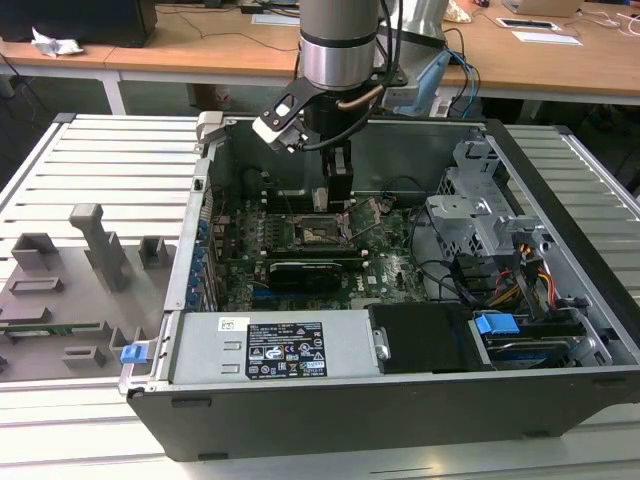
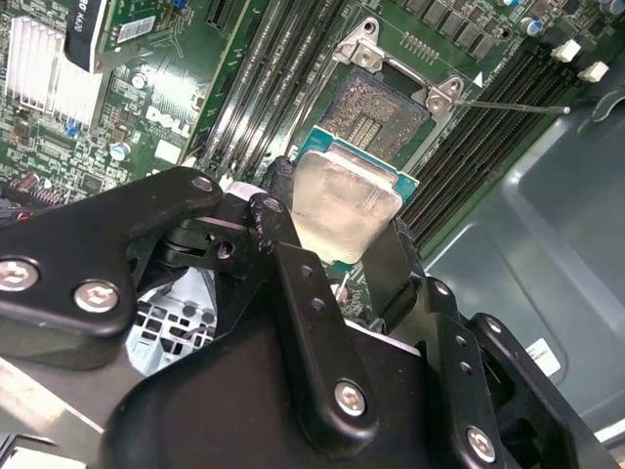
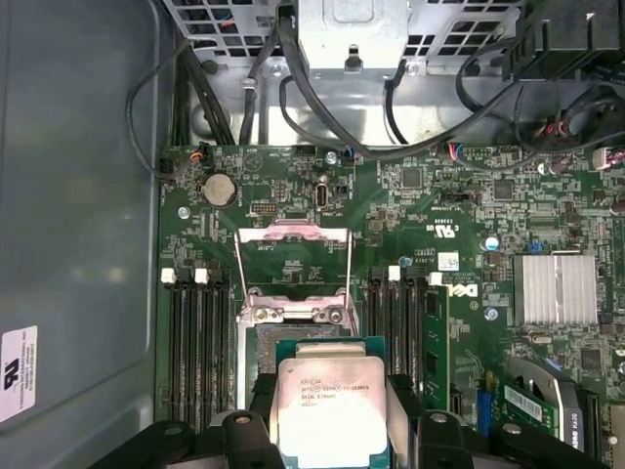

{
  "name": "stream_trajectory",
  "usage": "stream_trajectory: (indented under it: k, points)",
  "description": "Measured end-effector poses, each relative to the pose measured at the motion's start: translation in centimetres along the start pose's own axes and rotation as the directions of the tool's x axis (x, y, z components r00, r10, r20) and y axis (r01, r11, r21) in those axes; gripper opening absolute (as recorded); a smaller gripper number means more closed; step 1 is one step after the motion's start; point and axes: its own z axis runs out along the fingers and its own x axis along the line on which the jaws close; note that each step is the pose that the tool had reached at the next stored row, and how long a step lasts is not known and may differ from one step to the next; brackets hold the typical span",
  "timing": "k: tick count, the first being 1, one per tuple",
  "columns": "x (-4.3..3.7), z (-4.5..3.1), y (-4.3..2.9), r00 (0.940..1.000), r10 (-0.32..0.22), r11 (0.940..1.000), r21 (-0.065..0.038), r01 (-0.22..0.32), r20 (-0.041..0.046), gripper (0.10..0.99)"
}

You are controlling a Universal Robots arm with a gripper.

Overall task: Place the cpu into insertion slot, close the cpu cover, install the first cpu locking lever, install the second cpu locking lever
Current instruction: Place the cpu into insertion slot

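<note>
My gripper is shut on the cpu, a square chip with a silvery metal face on a green edge, held flat between two black fingers. In the second wrist view the cpu hangs just beside and above the insertion slot, whose greyish pin field lies bare. The cpu cover stands swung open beyond the insertion slot. A thin wire locking lever sticks out sideways, unlatched. In the exterior view the gripper reaches down into the case over the insertion slot.
Memory slots flank the socket on both sides. A long black expansion card lies in front of it, with a power supply nearer still. Drive cage and cables crowd the exterior view's right. A grey fixture tray sits outside the case.
</note>
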Motion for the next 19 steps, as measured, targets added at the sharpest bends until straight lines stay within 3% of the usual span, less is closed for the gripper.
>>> stream_trajectory:
  k: [13, 19]
  points:
    - [0.02, 0.66, -0.62, 1.0000, 0.000, 1.0000, 0.000, 0.000, 0.0000, 0.529]
    - [0.51, 1.36, -0.74, 1.0000, 0.007, 1.0000, 0.000, -0.007, 0.0004, 0.529]
